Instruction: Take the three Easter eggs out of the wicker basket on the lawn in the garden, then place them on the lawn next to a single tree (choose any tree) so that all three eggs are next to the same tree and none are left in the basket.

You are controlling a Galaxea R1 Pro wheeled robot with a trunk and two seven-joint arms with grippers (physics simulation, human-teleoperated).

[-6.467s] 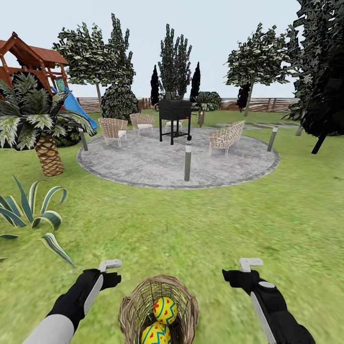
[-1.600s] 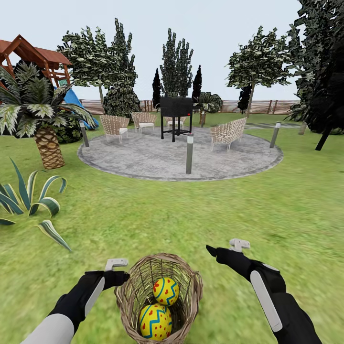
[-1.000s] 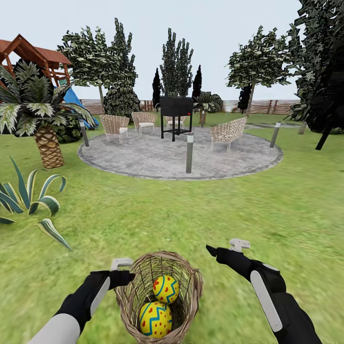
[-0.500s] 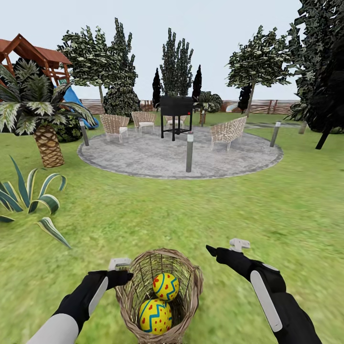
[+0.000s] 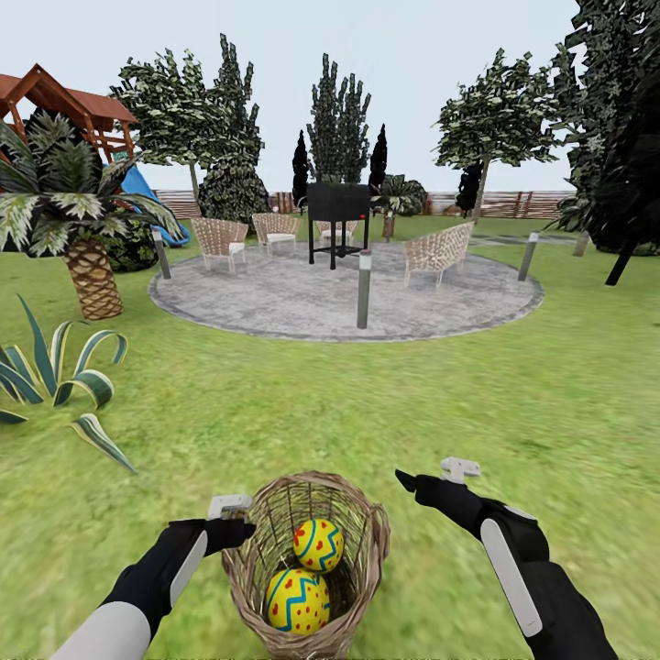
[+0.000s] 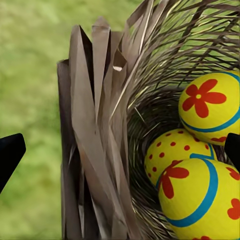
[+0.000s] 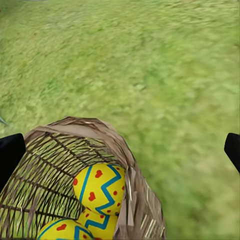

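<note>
So none of the work was done: all three eggs lay in the basket on the lawn, my left gripper spread astride its rim, my right gripper spread beside it.

Flat, even daylight under a pale overcast sky, with no clear sun direction and no glare. The lawn is smeared and soft around the wicker basket, which casts almost no shadow. In the left wrist view the basket weave is sharp, the grass behind it blurred.
</note>
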